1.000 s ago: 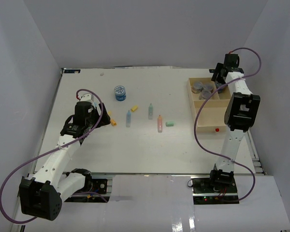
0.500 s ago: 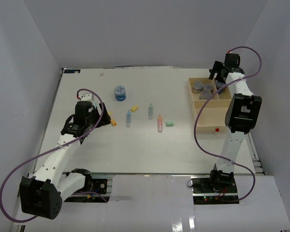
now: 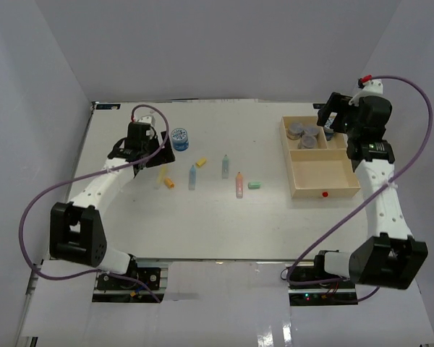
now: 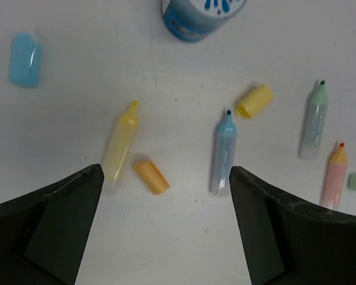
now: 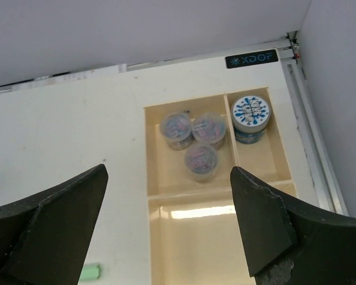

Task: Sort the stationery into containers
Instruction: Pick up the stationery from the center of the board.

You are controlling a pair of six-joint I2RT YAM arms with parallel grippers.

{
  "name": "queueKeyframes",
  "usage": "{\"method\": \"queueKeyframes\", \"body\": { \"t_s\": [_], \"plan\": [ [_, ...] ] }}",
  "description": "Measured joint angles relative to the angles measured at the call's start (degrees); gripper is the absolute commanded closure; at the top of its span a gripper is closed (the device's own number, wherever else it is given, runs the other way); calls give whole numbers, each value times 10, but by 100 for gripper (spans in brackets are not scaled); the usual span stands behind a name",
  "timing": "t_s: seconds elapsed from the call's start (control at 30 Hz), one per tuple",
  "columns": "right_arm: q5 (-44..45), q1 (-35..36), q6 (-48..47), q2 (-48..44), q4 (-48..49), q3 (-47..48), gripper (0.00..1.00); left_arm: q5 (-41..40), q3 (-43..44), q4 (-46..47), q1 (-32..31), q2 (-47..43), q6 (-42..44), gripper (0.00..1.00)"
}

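Three round grey rolls [image 5: 196, 141] fill wooden tray [image 5: 155, 205].

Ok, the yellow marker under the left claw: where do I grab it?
Probably mid-barrel on the yellow marker, coming straight down. It lies flat, tip pointing away, and the orange cap sits close by its rear end, so closing across the middle looks safest.

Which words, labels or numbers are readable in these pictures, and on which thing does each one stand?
"XDOF": white letters on a black label at the far edge of the table.
Blue-and-white roll in the wooden tray: only a pattern, no readable text.
Markers: no print visible.
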Motion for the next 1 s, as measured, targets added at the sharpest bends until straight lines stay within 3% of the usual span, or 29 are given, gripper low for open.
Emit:
{"method": "queueKeyframes", "body": {
  "t_s": [0.27,0.5,0.73,1.0],
  "plan": [
    [-87,1,25,-200,36,-190,10,-1,220,27,-3,206,30,2],
    [-132,6,40,-283,45,-278,10,-29,344,36,-17,340,54,2],
    [-152,10,43,-283,50,-291,10,-86,366,51,-50,407,88,2],
    [-157,13,42,-282,58,-299,10,-126,366,62,-63,421,94,5]
  ]
}}
